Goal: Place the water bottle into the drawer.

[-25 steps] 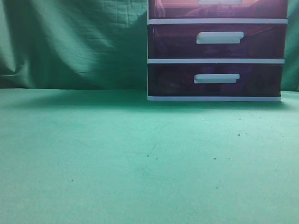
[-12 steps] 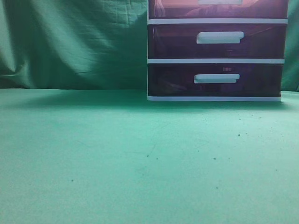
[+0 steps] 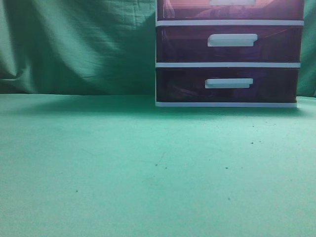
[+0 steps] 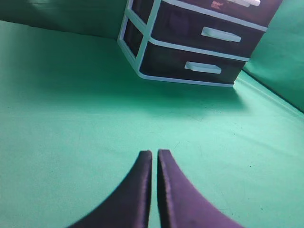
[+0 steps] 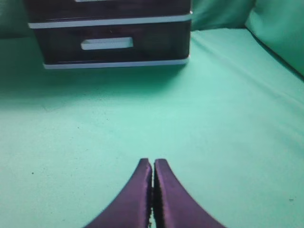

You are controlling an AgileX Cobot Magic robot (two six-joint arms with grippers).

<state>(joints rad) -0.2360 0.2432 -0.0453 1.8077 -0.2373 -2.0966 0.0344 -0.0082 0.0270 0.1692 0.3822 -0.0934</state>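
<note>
Drawer: the reddish-brown top drawer (image 3: pixel 229 10) sits at the very top of the exterior view, cut off by the edge. Its white bar handle (image 3: pixel 232 2) only just shows. It looks pushed in.
Counter: the green cloth counter (image 3: pixel 123 163) fills most of every view. A few tiny dark specks lie on it.
Backdrop: a wrinkled green cloth (image 3: pixel 79 44) hangs behind the counter.
Drawer unit: the white-framed unit (image 3: pixel 228 64) stands at the back right of the counter, touching it.
Lower drawers: two dark purple-brown drawers, the middle one (image 3: pixel 229 43) and the bottom one (image 3: pixel 227 85), are both shut. Each has a white handle.
Left pincer: the left pincer (image 4: pixel 155 159) hangs low over the bare counter, well apart from the unit. Its two dark tips are together, with only a thin slit between them, and hold nothing.
Right pincer: the right pincer (image 5: pixel 152 166) hangs over the counter too, facing the unit. Its tips are pressed together and hold nothing.
</note>
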